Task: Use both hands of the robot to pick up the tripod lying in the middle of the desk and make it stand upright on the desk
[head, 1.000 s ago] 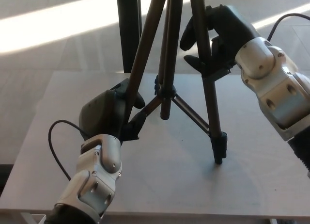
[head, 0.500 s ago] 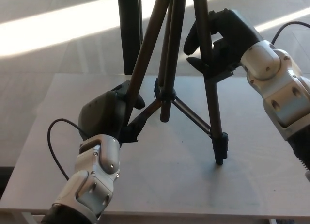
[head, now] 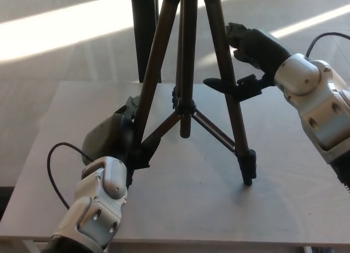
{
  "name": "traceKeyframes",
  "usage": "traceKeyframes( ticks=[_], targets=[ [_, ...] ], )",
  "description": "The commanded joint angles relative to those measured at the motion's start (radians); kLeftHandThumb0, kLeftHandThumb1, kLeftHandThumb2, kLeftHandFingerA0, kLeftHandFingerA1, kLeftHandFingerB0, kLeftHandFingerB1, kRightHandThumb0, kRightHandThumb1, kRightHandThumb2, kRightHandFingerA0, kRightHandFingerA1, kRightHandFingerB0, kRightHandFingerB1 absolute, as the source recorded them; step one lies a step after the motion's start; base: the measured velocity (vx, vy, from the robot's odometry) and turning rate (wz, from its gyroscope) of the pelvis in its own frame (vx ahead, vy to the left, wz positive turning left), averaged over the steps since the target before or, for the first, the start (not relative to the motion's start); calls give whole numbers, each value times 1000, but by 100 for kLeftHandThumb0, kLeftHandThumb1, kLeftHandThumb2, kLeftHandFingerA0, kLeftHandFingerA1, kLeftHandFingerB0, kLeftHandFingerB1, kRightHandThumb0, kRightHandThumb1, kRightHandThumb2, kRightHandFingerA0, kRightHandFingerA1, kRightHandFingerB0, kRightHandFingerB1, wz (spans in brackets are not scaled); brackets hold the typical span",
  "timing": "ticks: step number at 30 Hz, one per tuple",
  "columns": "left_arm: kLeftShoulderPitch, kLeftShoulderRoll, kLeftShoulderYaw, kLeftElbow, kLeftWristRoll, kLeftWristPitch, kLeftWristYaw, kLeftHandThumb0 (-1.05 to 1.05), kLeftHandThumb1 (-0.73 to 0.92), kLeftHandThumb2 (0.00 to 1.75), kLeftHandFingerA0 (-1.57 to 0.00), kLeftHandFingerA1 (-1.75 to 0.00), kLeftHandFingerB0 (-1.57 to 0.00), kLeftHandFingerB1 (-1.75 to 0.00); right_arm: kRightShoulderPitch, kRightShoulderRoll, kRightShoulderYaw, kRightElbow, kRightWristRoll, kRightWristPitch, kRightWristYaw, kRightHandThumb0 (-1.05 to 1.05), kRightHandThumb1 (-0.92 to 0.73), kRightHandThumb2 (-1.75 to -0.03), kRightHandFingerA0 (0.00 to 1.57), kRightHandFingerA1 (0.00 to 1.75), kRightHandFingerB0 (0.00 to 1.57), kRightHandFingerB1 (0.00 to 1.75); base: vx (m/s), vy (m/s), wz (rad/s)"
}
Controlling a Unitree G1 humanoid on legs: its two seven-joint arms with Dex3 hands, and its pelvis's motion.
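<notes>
a: what's different on the desk (head: 65,154) from a second ago?

b: start with the biggest thing. the tripod (head: 188,88) now stands straighter; its legs rise steeply toward twelve o'clock and leave the top of the frame, where before the bundle tilted a touch more toward one o'clock. its long axis is close to vertical, head end up and out of view.

a: and where does it sit?

b: about mid-desk. the right-side leg's foot (head: 248,179) touches the surface at roughly four o'clock from the centre column; the column's lower end hangs clear of the desk. the left-side leg's foot is hidden behind the left hand.

a: the hands?

b: the right hand (head: 249,58) has let go. it was wrapped round the right-side leg; now its fingers are spread and the leg only passes between them, one finger reaching under toward nine o'clock. the left hand (head: 117,135) is also opening, at the lower part of the left-side leg, at seven o'clock.

a: meaning?

b: i'd judge the stand is nearly done: the release suggests the tripod bears its own weight, though the hidden foot leaves that unconfirmed.
</notes>
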Motion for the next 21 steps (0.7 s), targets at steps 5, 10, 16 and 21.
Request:
traceKeyframes(
  ticks=[5, 10, 16, 21],
  targets=[
    [37, 18, -26, 20, -25, 110, -164, -89, 60, 91, 0, -14, 0, 0, 61, -31, 28, -122, -86, 151, 63, -98, -59, -72, 0, 0, 0, 0, 0, 0, 0],
    [53, 33, -27, 6, -20, 117, -169, -95, 61, 91, 0, -11, 0, 0, 117, -61, 11, -204, -88, 213, 100, -102, -55, -79, 0, 0, 0, 0, 0, 0, 0],
    [137, 78, 40, -110, -102, 46, -238, -86, 69, 82, 0, 0, 0, 0, 214, -126, -65, -327, -48, 251, 165, -103, -56, -78, 0, 0, 0, 0, 0, 0, 0],
    [243, 158, 176, -338, -228, 32, -357, -89, 73, 79, 0, 0, 0, 0, 355, -247, -198, -480, 2, 282, 232, -105, -63, -60, 0, 0, 0, 0, 0, 0, 0]
  ],
)
